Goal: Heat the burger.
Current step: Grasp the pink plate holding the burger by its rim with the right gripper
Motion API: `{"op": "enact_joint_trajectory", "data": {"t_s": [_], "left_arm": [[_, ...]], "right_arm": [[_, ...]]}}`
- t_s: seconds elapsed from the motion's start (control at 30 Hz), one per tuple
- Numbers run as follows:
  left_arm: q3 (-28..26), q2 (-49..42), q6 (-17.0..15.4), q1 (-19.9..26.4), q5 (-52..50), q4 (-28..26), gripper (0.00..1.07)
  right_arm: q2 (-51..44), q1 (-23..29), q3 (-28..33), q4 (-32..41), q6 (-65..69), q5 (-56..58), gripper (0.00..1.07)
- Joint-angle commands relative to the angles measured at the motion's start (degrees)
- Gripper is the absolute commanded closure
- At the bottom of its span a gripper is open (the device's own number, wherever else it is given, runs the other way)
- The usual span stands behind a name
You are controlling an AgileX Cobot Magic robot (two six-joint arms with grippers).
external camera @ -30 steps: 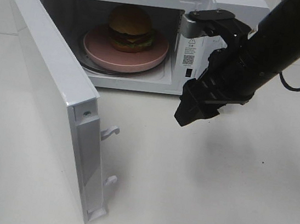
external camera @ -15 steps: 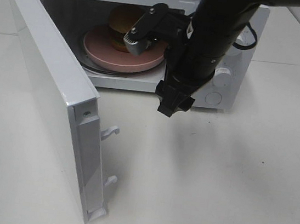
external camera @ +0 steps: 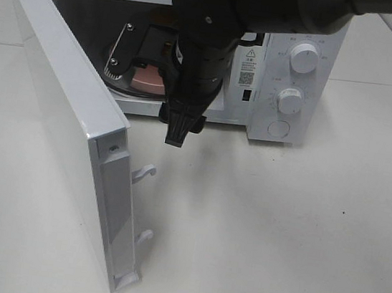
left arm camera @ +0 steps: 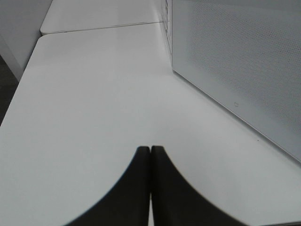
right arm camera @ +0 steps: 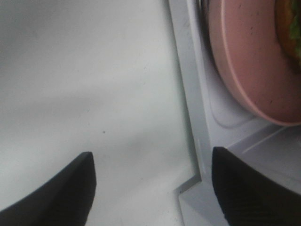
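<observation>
In the right wrist view a sliver of the burger (right arm camera: pixel 290 28) shows, green lettuce at its edge, sitting on the pink plate (right arm camera: pixel 240 56) inside the microwave (right arm camera: pixel 197 117). From the high camera the burger is hidden behind my right arm, and only a bit of the plate (external camera: pixel 147 79) shows. My right gripper (external camera: pixel 176 134) points down at the table just in front of the microwave's opening. Its fingers (right arm camera: pixel 61 188) stand wide apart, open and holding nothing. My left gripper (left arm camera: pixel 150 188) is shut and empty over bare table.
The microwave door (external camera: pixel 65 100) stands swung open to the left, with its latch hooks (external camera: pixel 145 172) sticking out. The control panel with two knobs (external camera: pixel 289 99) is at the right. A white perforated microwave panel (left arm camera: pixel 235 61) lies beside the left gripper.
My right arm has swung left from beside the control panel across the microwave's opening, now covering the burger. The gripper stayed open.
</observation>
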Motion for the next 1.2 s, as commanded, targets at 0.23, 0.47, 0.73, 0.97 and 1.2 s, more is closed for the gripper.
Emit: {"op": "enact_joint_trajectory", "data": {"t_s": [0.23, 0.47, 0.73, 0.97, 1.2], "left_arm": [[0.06, -1.09, -0.34, 0.17, -0.8, -0.23, 1.06], [0.06, -1.09, -0.34, 0.17, -0.8, -0.23, 1.06], [0.06, -1.09, -0.34, 0.17, -0.8, -0.23, 1.06], [0.06, -1.09, -0.34, 0.17, -0.8, -0.23, 1.06], [0.06, -1.09, -0.34, 0.23, -0.8, -0.23, 1.06]], "right_arm": [[7.39, 0.57, -6.76, -12.2, 8.54, -1.78, 0.4], [10.54, 0.57, -8.14, -19.54, 11.69, -4.87, 0.4], [14.21, -0.97, -11.8, -21.72, 15.7, -7.62, 0.4], [17.36, -1.38, -14.84, -21.72, 15.64, -10.14, 0.42], [20.11, -1.38, -16.73, -23.2, 15.47, -10.43, 0.5]]}}
